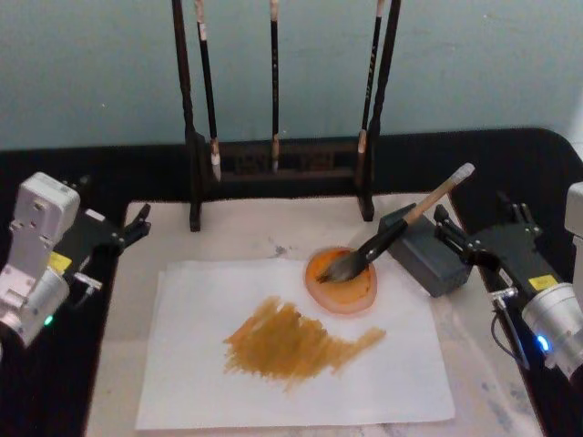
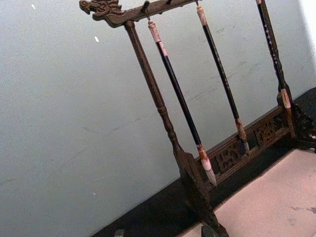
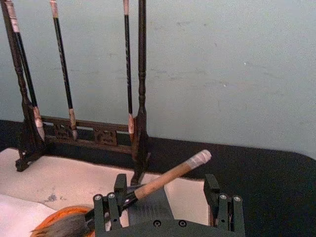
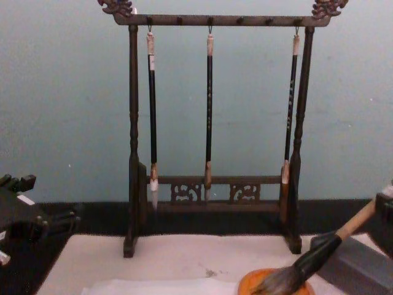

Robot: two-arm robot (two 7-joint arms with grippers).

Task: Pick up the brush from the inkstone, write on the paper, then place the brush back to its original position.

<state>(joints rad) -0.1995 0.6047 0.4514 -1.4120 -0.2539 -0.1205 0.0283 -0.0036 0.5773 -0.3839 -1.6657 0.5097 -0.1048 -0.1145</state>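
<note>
Head view recorded a black worktop (image 1: 510,150) against a pale blue-green wall (image 1: 100,64). A beige felt mat (image 1: 246,232) covered the middle, with a dark wooden brush stand (image 1: 278,173) at its far edge carrying three thin black-handled brushes (image 1: 273,82). No legible writing or labels.

The paper (image 1: 291,350), white, lay on the mat's near half and bore a broad ochre smear (image 1: 296,341). The brush (image 1: 401,228) rested slanted: grey-black bristles in the orange dish (image 1: 342,282) at the paper's far right corner, tan handle propped over a grey block (image 1: 428,250), whitish end pointing far right.

Right gripper (image 1: 469,238) sat just right of the block, fingers released, apart from the handle. Left gripper (image 1: 132,226) was parked at the mat's left edge; its fingers were open.
</note>
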